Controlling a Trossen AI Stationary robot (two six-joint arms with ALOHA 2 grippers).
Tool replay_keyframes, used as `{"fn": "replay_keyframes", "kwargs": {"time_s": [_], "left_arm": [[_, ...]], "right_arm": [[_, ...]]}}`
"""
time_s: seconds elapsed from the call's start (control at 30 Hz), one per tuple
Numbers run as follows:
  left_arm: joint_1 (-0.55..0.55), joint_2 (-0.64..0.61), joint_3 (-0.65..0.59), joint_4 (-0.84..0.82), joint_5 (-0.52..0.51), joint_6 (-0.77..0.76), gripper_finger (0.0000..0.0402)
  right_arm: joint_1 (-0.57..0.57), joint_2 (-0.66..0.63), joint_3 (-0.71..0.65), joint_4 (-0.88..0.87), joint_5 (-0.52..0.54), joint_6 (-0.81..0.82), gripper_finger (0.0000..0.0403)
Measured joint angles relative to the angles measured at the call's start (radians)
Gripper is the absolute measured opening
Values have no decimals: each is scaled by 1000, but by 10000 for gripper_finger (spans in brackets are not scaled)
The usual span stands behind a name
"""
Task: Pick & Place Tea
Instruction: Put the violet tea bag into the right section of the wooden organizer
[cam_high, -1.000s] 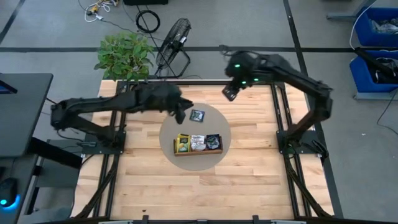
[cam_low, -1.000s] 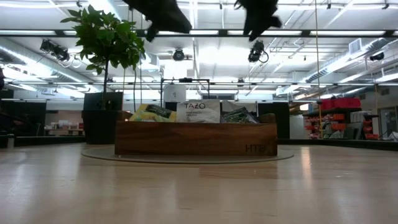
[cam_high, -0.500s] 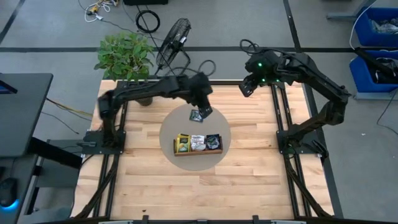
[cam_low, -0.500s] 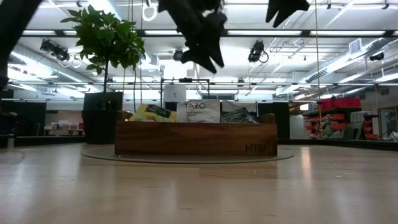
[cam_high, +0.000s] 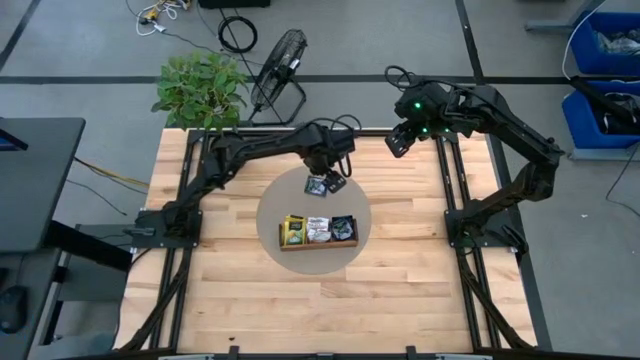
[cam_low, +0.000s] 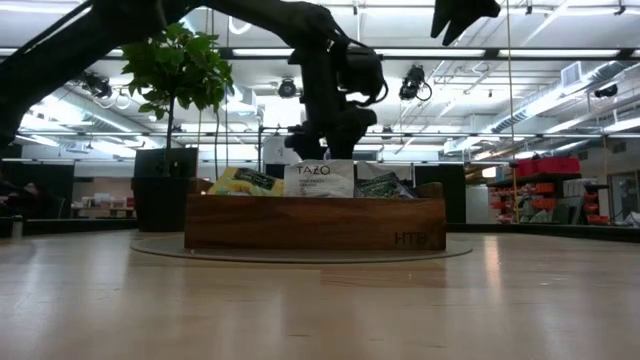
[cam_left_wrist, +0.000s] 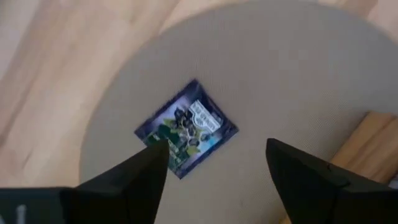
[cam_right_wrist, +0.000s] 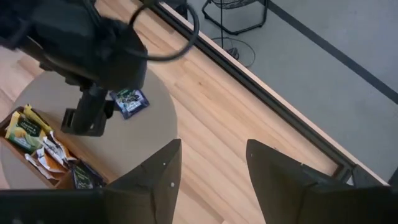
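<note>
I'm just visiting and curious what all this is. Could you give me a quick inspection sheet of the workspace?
Surface: wooden table with a round grey mat.
Job's things: one dark blue tea packet flat on the mat, apart from the tray; wooden tray holds yellow, white and dark packets.
Clutter: nothing seen.
Grippers: left gripper open above the blue packet; right gripper open, raised over the table's far edge, empty.
Cables: a cable on the floor beyond the table.
Surroundings: potted plant, floor fan, blue bins.

Bright, even overhead light — ceiling strips (cam_low: 560, 52) glare; left wrist view soft.
</note>
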Motion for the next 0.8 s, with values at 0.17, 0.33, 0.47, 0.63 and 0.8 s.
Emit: {"fn": "replay_keyframes", "kwargs": {"time_s": [0.17,0.33,0.47,0.63,0.8], "left_arm": [[-1,9,-19,9,2,4,299],[0,19,-29,24,1,1,318],[1,55,-32,44,6,-36,323],[1,94,-32,53,21,-125,317],[1,118,-31,65,19,-145,308]], "right_arm": [[0,0,0,3,0,0,190],[0,0,0,7,-1,0,190],[0,1,0,17,-1,0,190],[0,1,0,23,-6,3,190],[0,1,0,27,-10,3,190]]}}
